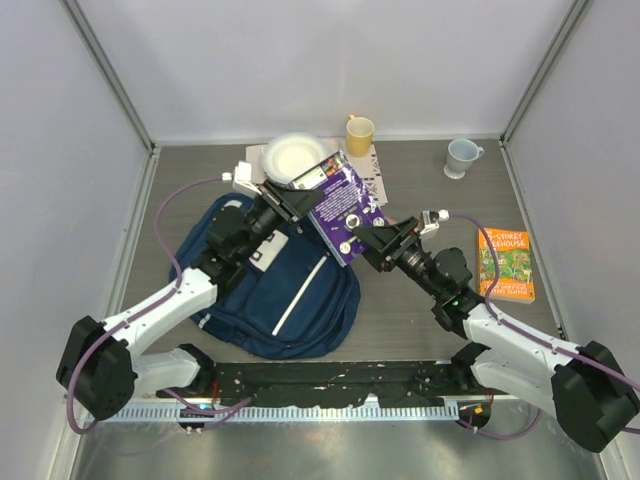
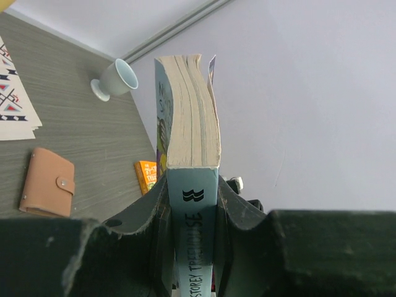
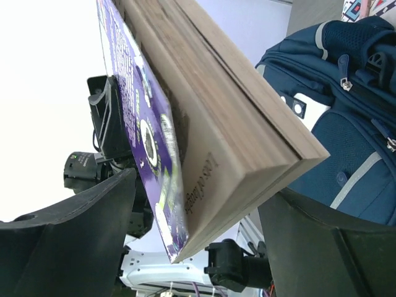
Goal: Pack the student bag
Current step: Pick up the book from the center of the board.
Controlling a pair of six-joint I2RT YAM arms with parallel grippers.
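- While left arm [image 1: 170, 300] hides its top, navy fabric backpack [image 1: 330, 320] lies on grey wood-grain table [image 1: 420, 320], pale walls [image 1: 300, 60] around.
- Left gripper [image 1: 298, 200] clamps purple paperback [image 1: 342, 205] at its spine; right gripper [image 1: 366, 240] gapes wide astride its corner.

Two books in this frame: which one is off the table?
The purple-covered book, clamped at its spine by the left gripper and held up in the air. The orange book lies flat on the table, far right.

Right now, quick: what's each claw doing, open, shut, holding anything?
Left claw: closed on the purple book, at its spine.
Right claw: open, straddling that book's corner, not gripping it.
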